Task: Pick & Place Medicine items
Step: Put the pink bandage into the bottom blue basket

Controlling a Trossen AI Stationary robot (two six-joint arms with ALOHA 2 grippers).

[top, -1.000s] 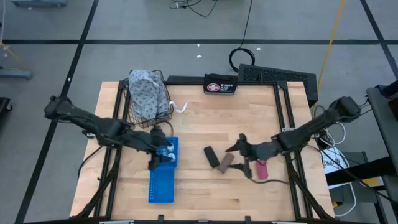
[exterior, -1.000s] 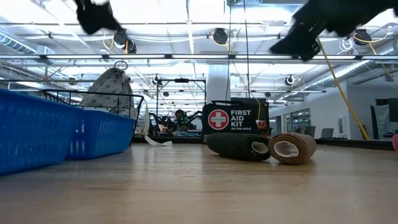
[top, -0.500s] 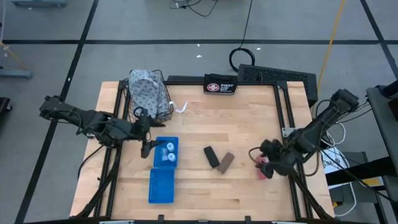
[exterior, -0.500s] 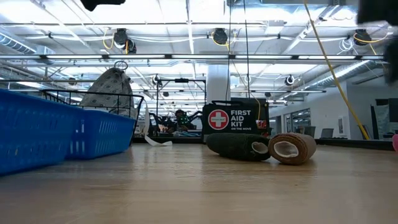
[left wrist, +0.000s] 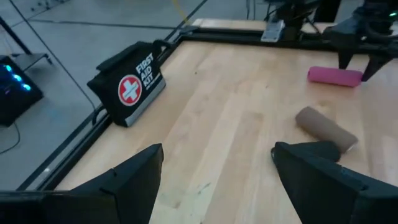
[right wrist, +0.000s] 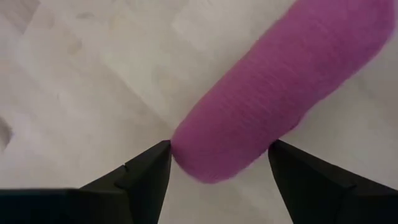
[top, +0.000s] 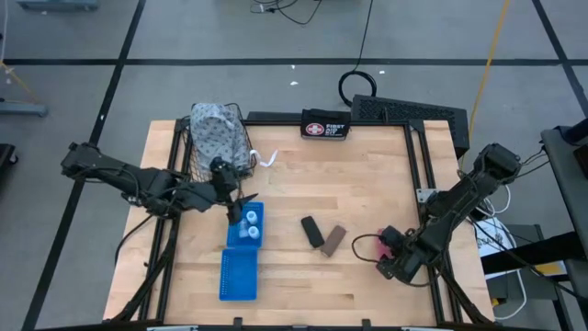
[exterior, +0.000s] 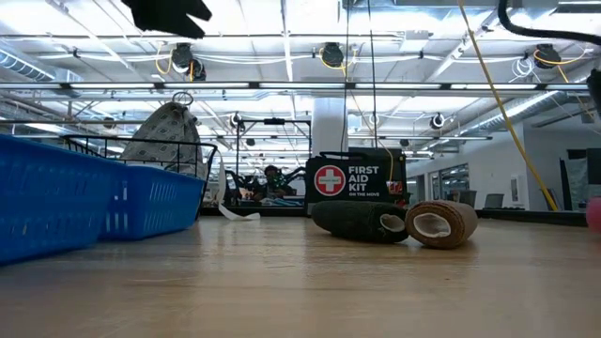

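In the high view, white bottles (top: 246, 227) sit in the far compartment of a blue tray (top: 237, 271). A black oblong (top: 313, 230) and a brown oblong (top: 334, 239) lie side by side on the table's middle. The pink tube (top: 391, 241) lies flat near the right edge. My right gripper (top: 388, 254) is low over it and open, one finger on either side of the tube's end (right wrist: 205, 155). My left gripper (top: 237, 204) hovers open just beyond the tray's far end, holding nothing (left wrist: 217, 149). My right gripper comes from above, pointing down, with its open fingers (right wrist: 152, 165) astride one end of the pink tube (right wrist: 261, 93), across its length. The tube lies flat on the table. Whether a fingertip touches it, I cannot tell.
A wire basket (top: 223, 161) holding a patterned cloth bag stands at the far left, close to my left gripper. The black first-aid pouch (top: 325, 126) lies at the far edge. Bare wood lies between the tray and the oblongs and along the near edge.
My right gripper has left the spot beside the brown oblong, swung toward the table's right and near edges, and come down over the pink tube. My left gripper has lifted off the tray's bottle compartment and drawn back toward the far edge.
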